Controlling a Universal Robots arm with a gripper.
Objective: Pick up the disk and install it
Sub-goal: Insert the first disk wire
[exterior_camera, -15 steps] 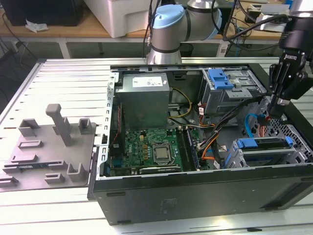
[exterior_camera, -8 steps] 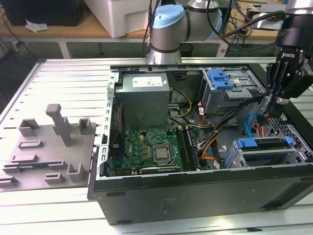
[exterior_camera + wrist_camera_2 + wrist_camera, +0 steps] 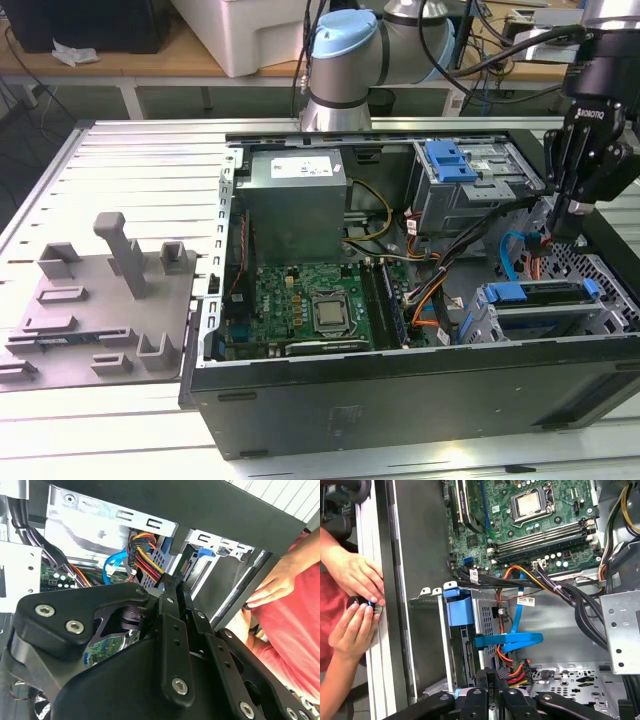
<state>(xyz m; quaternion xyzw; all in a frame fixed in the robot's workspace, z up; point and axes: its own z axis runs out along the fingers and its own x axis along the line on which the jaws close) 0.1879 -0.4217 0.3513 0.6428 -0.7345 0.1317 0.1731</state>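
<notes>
The disk [image 3: 540, 296] lies in the drive cage at the case's front corner, on the exterior view's right, with its blue bracket along the top edge. In the first wrist view the disk [image 3: 460, 612] stands edge-on in that cage, blue bracket end showing. My gripper [image 3: 558, 234] hangs just above and behind the cage, over the blue and orange cables. Its black fingers [image 3: 483, 681] are nearly closed, most likely on something thin. The gripper [image 3: 173, 589] points down into the case beside the cage and is not touching the disk.
The open computer case [image 3: 400, 385] holds a motherboard [image 3: 315, 310], a grey power supply box [image 3: 297, 205] and a second cage with a blue tab [image 3: 449, 160]. A person's hands [image 3: 355, 580] rest on the case's outer edge. A grey fixture [image 3: 110, 300] sits on the slatted table.
</notes>
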